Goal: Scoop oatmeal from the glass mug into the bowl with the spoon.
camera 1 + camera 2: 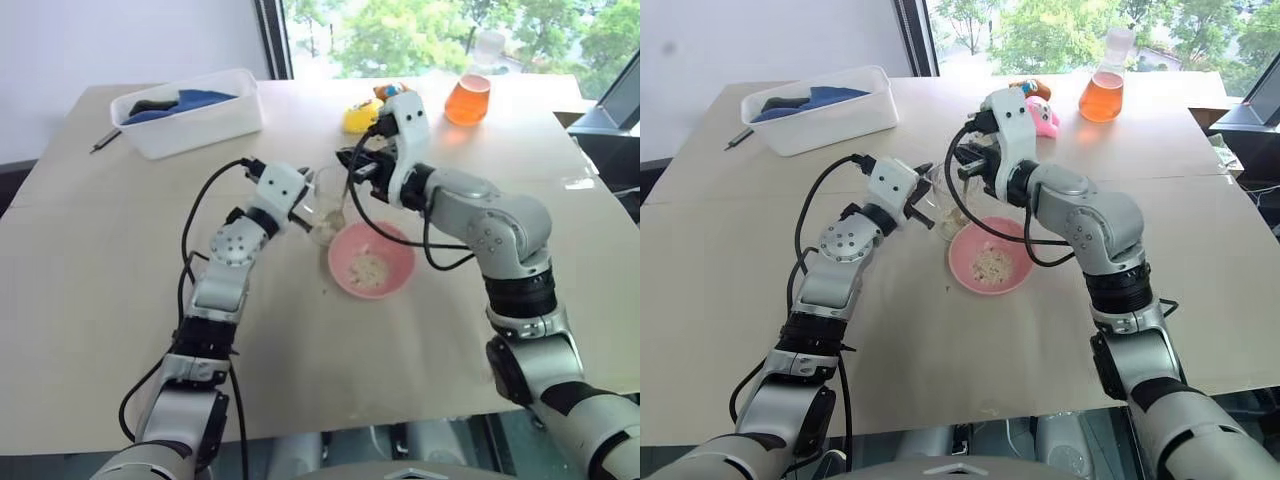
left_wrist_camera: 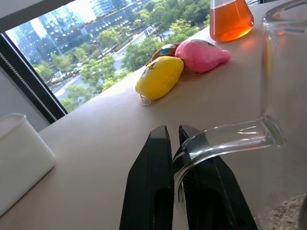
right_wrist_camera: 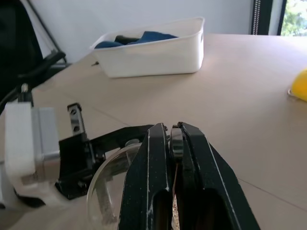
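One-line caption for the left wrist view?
Left tool pinching the glass mug by its handle, plush toys and orange flask behind.

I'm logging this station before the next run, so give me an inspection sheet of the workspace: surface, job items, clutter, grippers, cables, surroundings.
Surface: beige table, a few stray flakes beside the bowl.
Job's things: pink bowl holds a small heap of oatmeal; glass mug stands next to the bowl, oats in its bottom; spoon, handle between the right fingers.
Clutter: white tub with blue contents; dark pen; yellow toy; pink toy; flask of orange liquid.
Grippers: left gripper shut on the mug's handle; right gripper shut on the spoon above the mug.
Cables: black cables loop along both arms.
Surroundings: window, trees outside.
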`<state>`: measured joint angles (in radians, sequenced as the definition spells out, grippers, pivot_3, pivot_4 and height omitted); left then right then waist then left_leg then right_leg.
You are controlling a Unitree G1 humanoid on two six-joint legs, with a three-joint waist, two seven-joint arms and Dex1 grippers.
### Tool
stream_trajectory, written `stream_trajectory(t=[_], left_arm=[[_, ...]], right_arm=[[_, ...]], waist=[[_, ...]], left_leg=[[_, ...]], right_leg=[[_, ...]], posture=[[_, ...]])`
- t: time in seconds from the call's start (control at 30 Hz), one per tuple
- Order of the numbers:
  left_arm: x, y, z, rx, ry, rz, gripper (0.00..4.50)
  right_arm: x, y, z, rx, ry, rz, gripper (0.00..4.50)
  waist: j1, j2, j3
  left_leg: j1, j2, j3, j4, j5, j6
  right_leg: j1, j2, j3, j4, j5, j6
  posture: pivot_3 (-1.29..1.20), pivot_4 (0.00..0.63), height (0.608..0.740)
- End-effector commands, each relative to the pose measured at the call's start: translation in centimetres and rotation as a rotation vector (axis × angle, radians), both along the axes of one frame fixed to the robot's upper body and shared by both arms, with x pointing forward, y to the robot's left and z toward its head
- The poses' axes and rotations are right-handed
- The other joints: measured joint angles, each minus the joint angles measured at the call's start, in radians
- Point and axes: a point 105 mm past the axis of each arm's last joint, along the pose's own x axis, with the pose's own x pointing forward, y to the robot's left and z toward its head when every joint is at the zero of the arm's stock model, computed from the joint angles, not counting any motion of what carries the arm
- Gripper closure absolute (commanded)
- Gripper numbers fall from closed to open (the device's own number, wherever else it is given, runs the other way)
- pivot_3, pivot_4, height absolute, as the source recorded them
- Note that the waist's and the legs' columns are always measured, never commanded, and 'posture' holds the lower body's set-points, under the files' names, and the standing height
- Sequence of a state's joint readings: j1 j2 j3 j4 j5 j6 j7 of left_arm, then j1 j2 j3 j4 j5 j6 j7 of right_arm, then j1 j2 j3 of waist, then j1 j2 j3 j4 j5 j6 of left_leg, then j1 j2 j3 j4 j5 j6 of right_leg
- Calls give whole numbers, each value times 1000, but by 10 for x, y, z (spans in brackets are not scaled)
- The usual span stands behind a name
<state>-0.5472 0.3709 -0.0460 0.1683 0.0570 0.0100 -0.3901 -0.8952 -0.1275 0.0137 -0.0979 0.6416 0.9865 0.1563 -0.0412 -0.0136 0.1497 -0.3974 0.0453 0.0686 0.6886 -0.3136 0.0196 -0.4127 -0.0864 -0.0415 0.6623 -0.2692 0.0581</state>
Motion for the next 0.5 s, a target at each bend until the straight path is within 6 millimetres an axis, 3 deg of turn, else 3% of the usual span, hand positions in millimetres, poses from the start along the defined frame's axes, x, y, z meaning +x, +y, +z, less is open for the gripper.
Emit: stream_trajectory(t=[0.03,0.5], left_arm=[[-6,0,18,-3,-94,-5,4297],[-2,8,4,-70,-61,25,4297]], right_arm=[[4,-13,22,126,46,-44,4500],[16,-41,42,422,247,-126,4500]], waist=[[0,0,0],[-2,0,0]], left_leg=[[0,0,0,0,0,0],[0,0,0,0,0,0]], right_leg=[[0,0,0,0,0,0],[0,0,0,0,0,0]], posture=[[0,150,740],[0,150,740]])
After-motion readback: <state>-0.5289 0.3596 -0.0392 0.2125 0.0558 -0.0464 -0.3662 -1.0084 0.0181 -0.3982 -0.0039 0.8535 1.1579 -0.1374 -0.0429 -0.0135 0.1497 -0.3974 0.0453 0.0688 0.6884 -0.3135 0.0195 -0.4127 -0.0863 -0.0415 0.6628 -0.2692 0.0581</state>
